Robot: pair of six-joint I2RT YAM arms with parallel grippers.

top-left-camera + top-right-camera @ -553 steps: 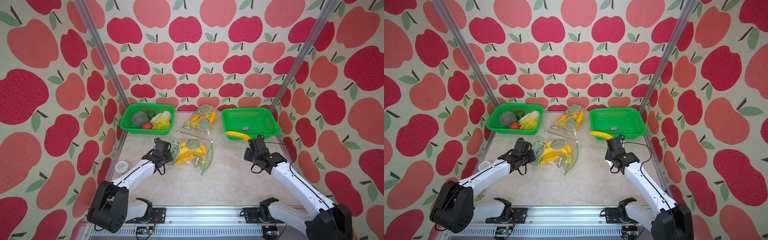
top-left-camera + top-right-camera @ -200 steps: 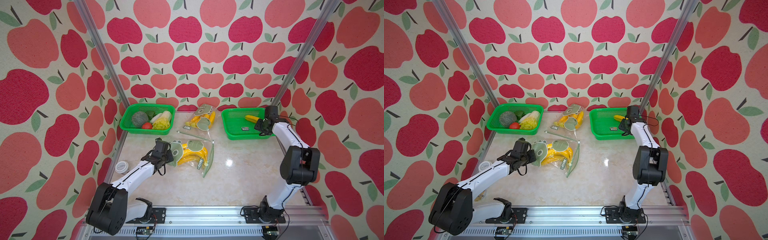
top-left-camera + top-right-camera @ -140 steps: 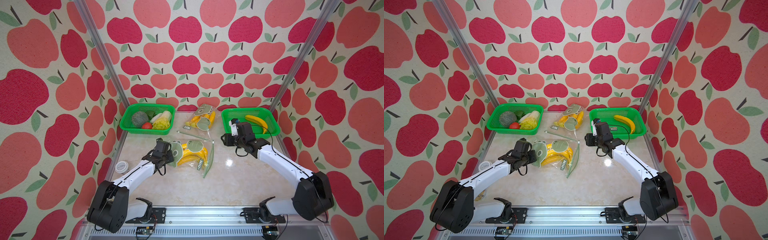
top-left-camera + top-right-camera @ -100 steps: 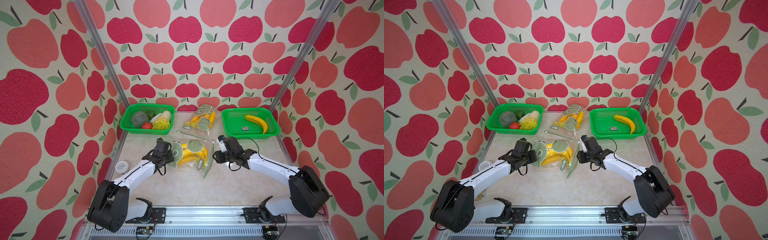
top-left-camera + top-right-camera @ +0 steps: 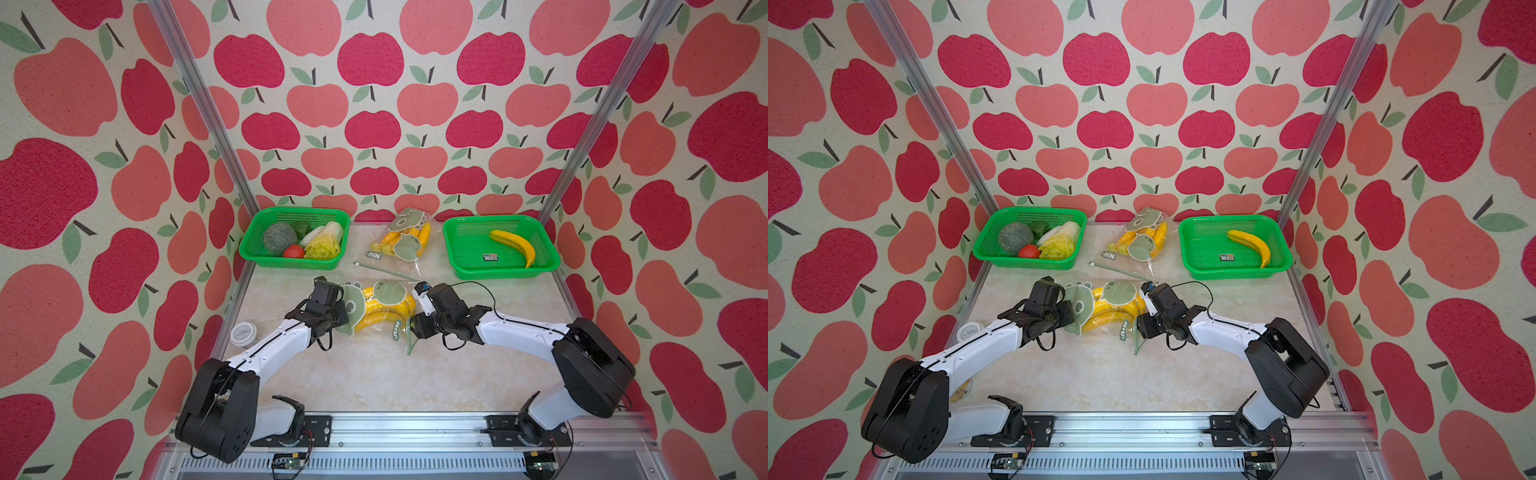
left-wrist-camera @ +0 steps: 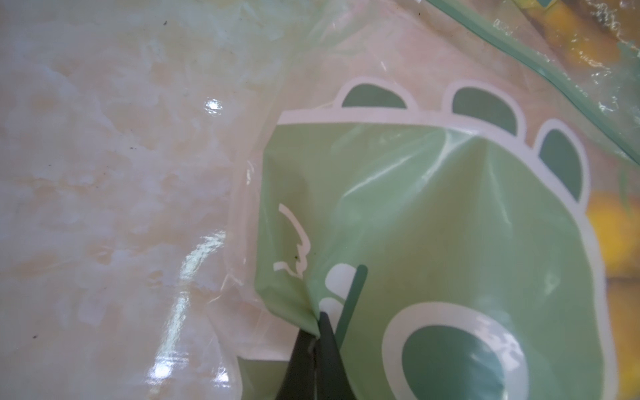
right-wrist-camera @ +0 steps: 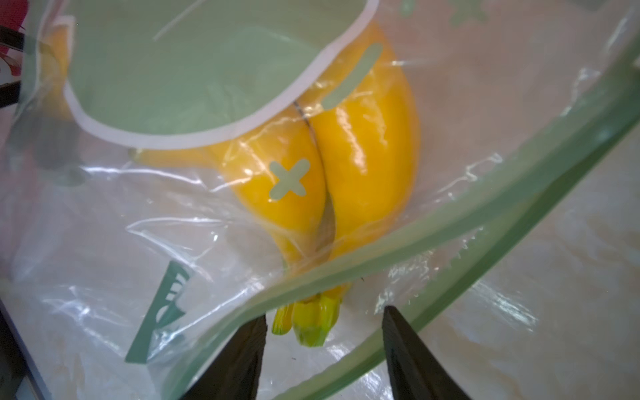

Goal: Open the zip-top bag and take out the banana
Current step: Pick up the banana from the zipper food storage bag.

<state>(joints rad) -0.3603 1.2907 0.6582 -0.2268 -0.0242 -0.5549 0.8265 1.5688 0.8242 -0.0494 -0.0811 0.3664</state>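
Zip-top bag point(image 7: 138, 242): crinkly clear film (green zip point(image 7: 450, 221)) around glossy curved bananas point(image 7: 363, 156)

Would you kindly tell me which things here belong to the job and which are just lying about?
Job: near bag, pinched by the left gripper; bananas inside; open right gripper at its mouth; right basket with one banana.
Lying about: far bag; vegetable basket; jar.
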